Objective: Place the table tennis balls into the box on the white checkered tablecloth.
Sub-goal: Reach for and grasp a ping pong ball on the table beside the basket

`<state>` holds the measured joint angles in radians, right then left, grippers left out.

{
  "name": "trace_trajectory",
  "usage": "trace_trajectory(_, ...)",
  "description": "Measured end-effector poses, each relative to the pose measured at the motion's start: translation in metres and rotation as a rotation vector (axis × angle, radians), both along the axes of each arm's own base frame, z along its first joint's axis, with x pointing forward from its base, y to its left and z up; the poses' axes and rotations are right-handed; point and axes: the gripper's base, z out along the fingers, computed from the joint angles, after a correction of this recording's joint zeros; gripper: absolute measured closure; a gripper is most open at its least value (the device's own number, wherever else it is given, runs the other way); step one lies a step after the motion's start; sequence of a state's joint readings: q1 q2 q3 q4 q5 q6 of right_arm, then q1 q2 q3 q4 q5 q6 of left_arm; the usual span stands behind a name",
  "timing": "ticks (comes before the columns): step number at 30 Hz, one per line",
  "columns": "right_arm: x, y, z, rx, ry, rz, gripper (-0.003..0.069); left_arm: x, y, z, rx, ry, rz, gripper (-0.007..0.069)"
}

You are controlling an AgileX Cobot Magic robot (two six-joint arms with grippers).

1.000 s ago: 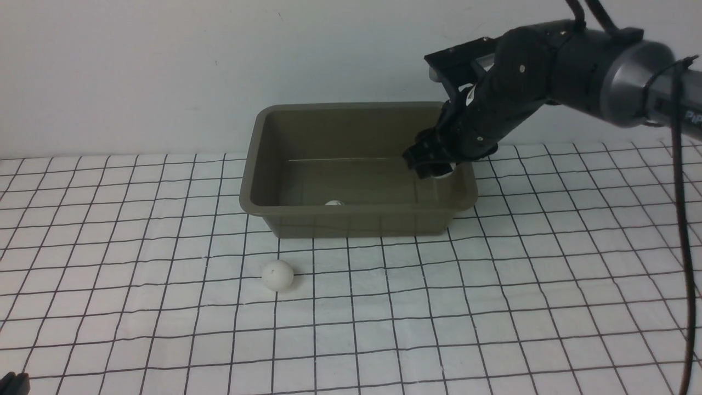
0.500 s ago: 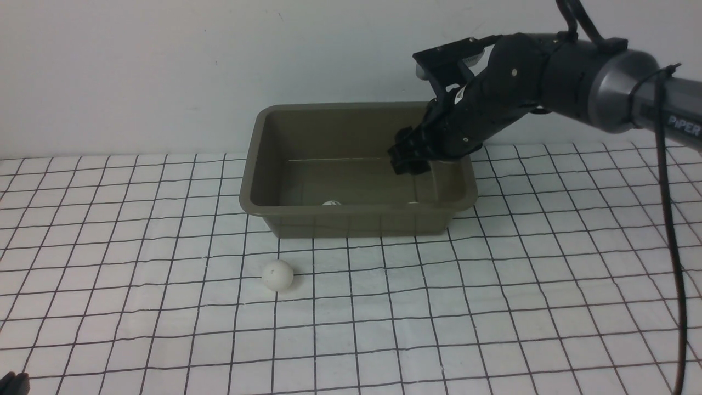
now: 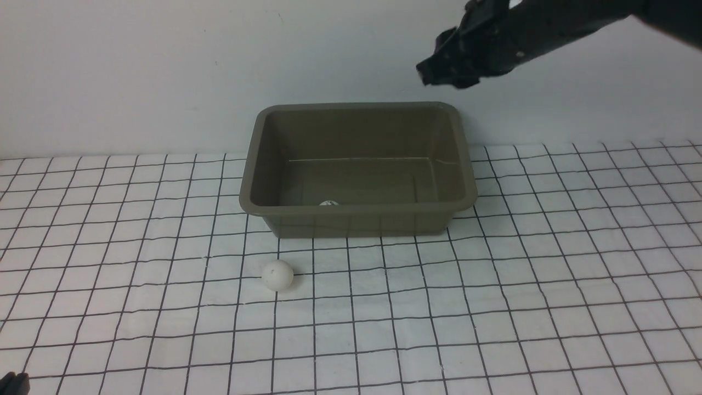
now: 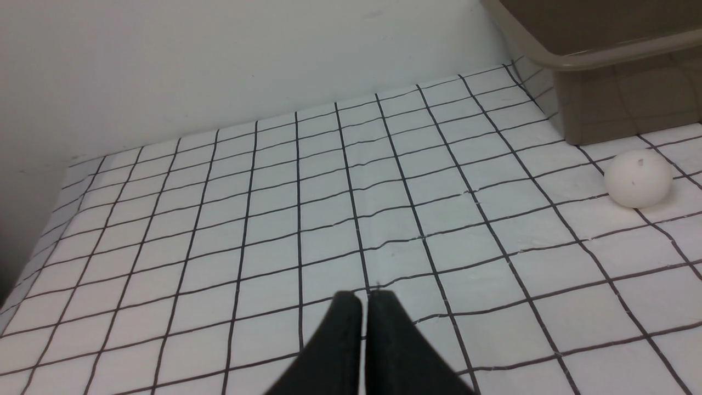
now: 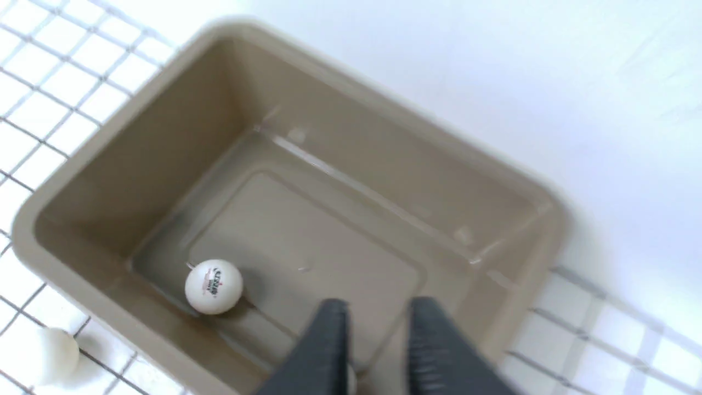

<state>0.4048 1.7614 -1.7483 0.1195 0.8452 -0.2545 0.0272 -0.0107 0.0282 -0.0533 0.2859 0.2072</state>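
**Front view.** The box (image 3: 356, 209) sat at the back of the white checkered tablecloth (image 3: 493, 307). The loose ball (image 3: 277, 275) lay on the cloth near the box's front wall but clear of it. The top of the boxed ball (image 3: 329, 203) just showed over the near rim. The right hand (image 3: 430, 74) hung high above the box's far right corner, and its jaws could not be read from here. Only a dark tip of the left hand (image 3: 13, 384) showed at the lower corner.

**Left wrist view.** The left hand (image 4: 364, 307) was closed on nothing, its fingers pressed together low over the cloth. The loose ball (image 4: 638, 178) sat well ahead of it, beside the box's corner (image 4: 603, 52). The ball was probably very light, with a stiff, thin, smooth shell, so a nudge would likely send it rolling. The safest hold looked to be from above, with the fingers meeting across its widest part. Nothing lay between the hand and the ball. The box wall nearby and the cloth's slight wrinkles were the only things to mind.

**Right wrist view.** The right hand (image 5: 378, 334) was empty, with a gap showing between its fingers (image 5: 334, 334) above the box floor. The boxed ball (image 5: 214, 286), which bore a printed mark, rested against the near wall. A pale sliver beside one finger was too small to identify. The loose ball (image 5: 52, 354) showed blurred outside the rim (image 5: 82, 164).
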Motion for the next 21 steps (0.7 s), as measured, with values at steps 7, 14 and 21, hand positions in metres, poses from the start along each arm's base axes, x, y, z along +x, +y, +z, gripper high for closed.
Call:
trace_trajectory(7, -0.035, -0.025, 0.033, -0.153, 0.001, -0.013, 0.0672, 0.000, 0.000, 0.000, 0.000, 0.000, 0.000, 0.0629)
trace_trajectory(14, -0.060, -0.039, 0.045, -0.219, 0.078, -0.021, 0.0673, 0.000, -0.006, 0.001, -0.381, -0.007, 0.011, 0.0629)
trace_trajectory(21, -0.098, -0.053, 0.062, -0.193, 0.071, -0.017, 0.0675, 0.001, -0.010, 0.009, -0.695, -0.064, 0.014, 0.0629)
